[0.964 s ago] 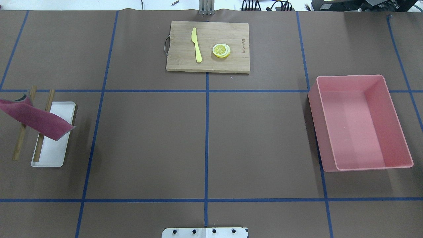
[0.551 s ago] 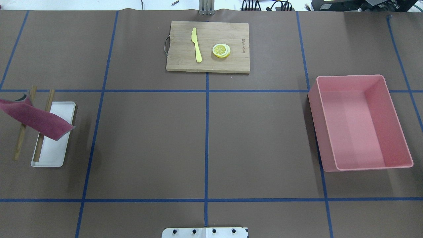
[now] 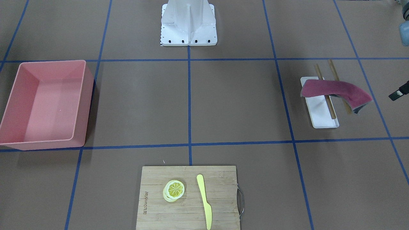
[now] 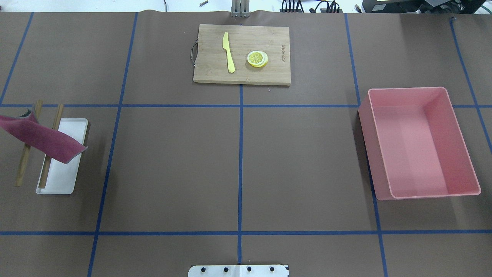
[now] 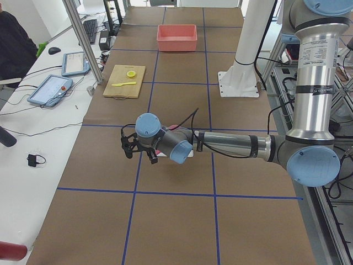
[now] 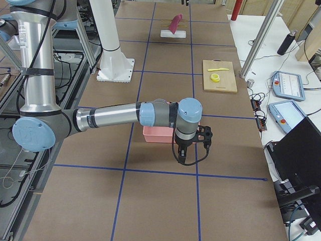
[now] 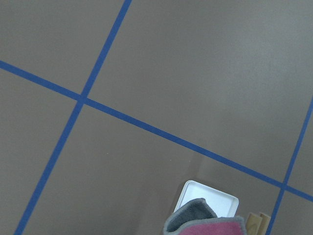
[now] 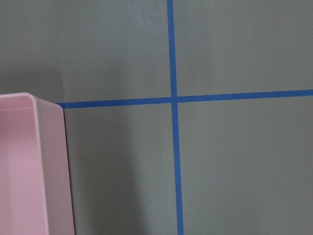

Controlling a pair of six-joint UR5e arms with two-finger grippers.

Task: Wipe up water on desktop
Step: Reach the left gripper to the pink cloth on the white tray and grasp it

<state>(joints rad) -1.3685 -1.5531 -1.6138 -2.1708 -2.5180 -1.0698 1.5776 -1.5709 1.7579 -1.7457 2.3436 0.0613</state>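
Observation:
The desktop (image 4: 173, 165) is a matte brown surface with a grid of blue tape lines; I see no water on it. A dark red cloth (image 4: 42, 140) with a grey underside hangs over two wooden sticks (image 4: 23, 165) above a white tray (image 4: 61, 181) at the table's left end. It also shows in the front-facing view (image 3: 335, 89) and the left wrist view (image 7: 210, 226). My left gripper (image 5: 140, 153) hovers beside the cloth, apart from it; it is open. My right gripper (image 6: 193, 145) hangs near the pink bin; it is open.
A pink bin (image 4: 369, 146) stands at the right. A bamboo cutting board (image 4: 269, 73) with a yellow knife (image 4: 229, 52) and lemon slices (image 4: 257, 59) lies at the far middle. The robot's white base plate (image 4: 238, 270) is at the near edge.

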